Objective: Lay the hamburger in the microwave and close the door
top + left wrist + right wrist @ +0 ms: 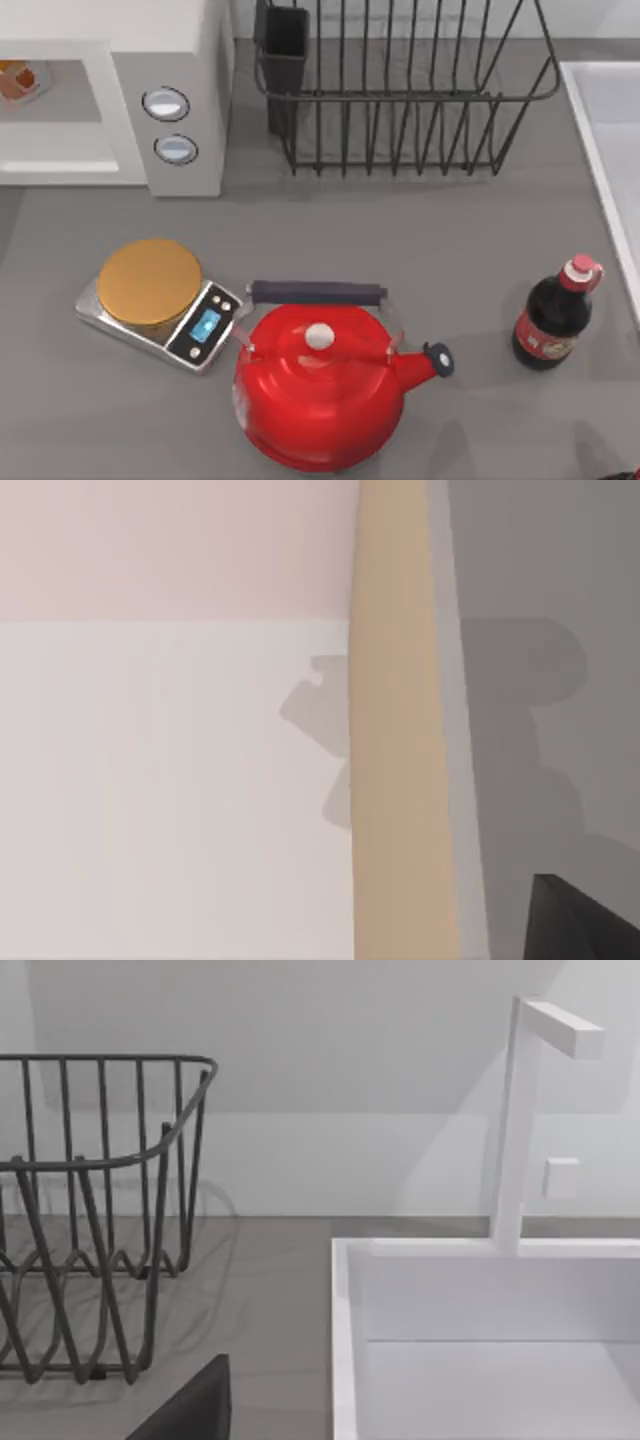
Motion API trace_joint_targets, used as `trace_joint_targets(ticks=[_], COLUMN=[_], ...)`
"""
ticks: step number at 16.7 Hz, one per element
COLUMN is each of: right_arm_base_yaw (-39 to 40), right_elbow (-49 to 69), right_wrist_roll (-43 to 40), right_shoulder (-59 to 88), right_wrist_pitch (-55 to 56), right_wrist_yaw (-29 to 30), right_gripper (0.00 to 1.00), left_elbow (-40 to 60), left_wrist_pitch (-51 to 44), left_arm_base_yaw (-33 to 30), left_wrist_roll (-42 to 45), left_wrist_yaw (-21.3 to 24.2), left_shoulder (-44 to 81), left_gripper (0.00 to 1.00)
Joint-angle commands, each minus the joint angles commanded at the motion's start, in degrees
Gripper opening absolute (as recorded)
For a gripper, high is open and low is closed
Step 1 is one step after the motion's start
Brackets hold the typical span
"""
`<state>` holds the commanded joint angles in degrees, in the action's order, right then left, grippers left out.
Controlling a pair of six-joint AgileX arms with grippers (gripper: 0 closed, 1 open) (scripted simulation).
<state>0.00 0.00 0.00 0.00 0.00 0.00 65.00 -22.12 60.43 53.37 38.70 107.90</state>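
The white-grey microwave (pixel 190 60) stands at the table's back left, its two silver dials facing front. Through its front opening I see the grey cavity, and the small orange-brown hamburger (pixel 14 80) lies inside it at the top view's left edge. The door does not cover that opening but is swung out past the left edge. A dark part of my left gripper (pixel 585 925) shows in the left wrist view, off beside a tan strip and a pale wall. A dark part of my right gripper (pixel 190 1410) is held above the table's front right corner.
A black wire dish rack (pixel 400 100) stands at the back middle, and a white sink (pixel 610 150) with a tap (pixel 515 1120) on the right. A silver scale (pixel 155 300), a red kettle (pixel 320 385) and a dark bottle (pixel 555 320) line the front.
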Motion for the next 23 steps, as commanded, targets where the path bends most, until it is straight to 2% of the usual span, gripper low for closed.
trace_joint_targets(ticks=[6, 14, 20, 23], right_arm_base_yaw=[0.00, 0.00, 0.00, 0.00], right_elbow=[0.00, 0.00, 0.00, 0.00], right_wrist_roll=[0.00, 0.00, 0.00, 0.00], right_shoulder=[0.00, 0.00, 0.00, 0.00], right_wrist_pitch=[0.00, 0.00, 0.00, 0.00], right_wrist_yaw=[0.00, 0.00, 0.00, 0.00], right_gripper=[1.00, 1.00, 1.00, 1.00], left_elbow=[-0.94, -20.42, -22.29, -26.16], left_wrist_pitch=[0.46, 9.50, 10.50, 11.76], left_arm_base_yaw=[-0.86, -9.20, -9.91, -13.77], left_wrist_roll=[-0.55, -9.86, -11.07, -15.05], left_wrist_yaw=[-0.19, -4.40, -4.77, -7.40], left_shoulder=[-1.13, -16.43, -17.98, -22.07], left_gripper=[0.00, 0.00, 0.00, 0.00])
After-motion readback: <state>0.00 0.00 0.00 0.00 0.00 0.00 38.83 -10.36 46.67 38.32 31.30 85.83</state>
